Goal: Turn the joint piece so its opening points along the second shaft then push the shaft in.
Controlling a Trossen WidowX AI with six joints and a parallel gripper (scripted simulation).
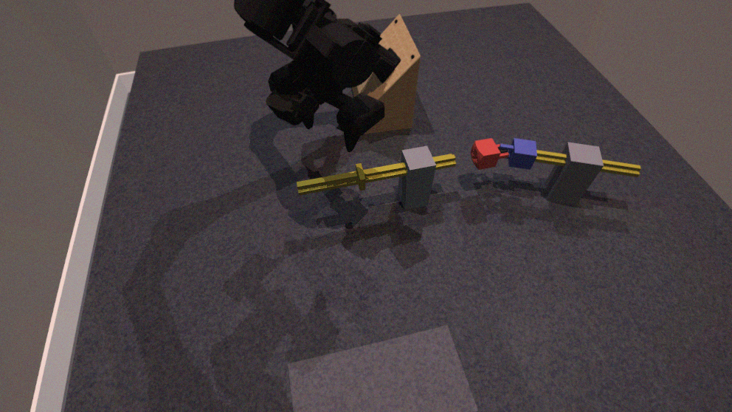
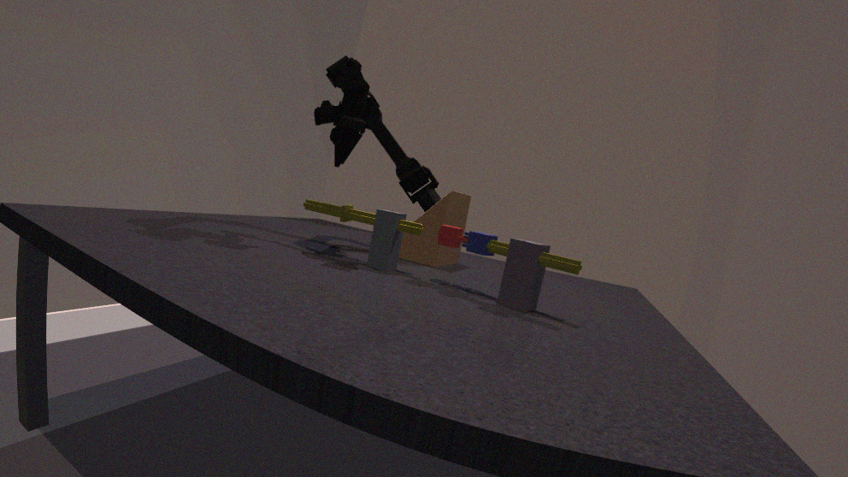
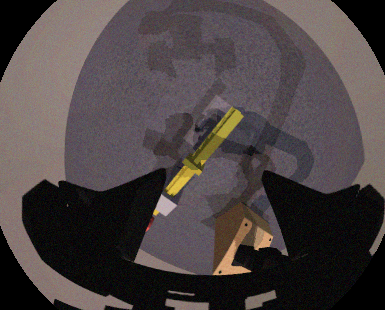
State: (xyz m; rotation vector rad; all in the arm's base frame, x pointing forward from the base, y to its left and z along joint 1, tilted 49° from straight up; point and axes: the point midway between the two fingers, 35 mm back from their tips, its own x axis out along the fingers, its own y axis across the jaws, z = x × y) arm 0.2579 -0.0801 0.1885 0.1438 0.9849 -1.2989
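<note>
Two black fingers stand wide apart on the gripper (image 1: 330, 137) (image 2: 326, 140) (image 3: 214, 171), with nothing between them, above the table (image 1: 485, 305) (image 2: 438, 372) (image 3: 111, 100) and clear of the yellow sliding shaft (image 1: 381, 171) (image 2: 362, 216) (image 3: 223, 130). That shaft carries a collar (image 1: 360, 176) (image 2: 346, 213) (image 3: 192, 165) and passes through an upright grey block (image 1: 418, 183) (image 2: 385, 244) (image 3: 166, 205). Beyond its end, across a gap, sits the red joint piece (image 1: 488, 153) (image 2: 450, 235), its opening on the side toward that shaft; whether they line up exactly, I cannot tell. Hinge arms link it to a blue piece (image 1: 522, 153) (image 2: 481, 243) on the fixed shaft (image 1: 620, 167) (image 2: 561, 262), held in the other block (image 1: 576, 178) (image 2: 524, 274). A wooden wedge (image 1: 402, 111) (image 2: 447, 246) (image 3: 227, 235) stands behind the sliding shaft.
</note>
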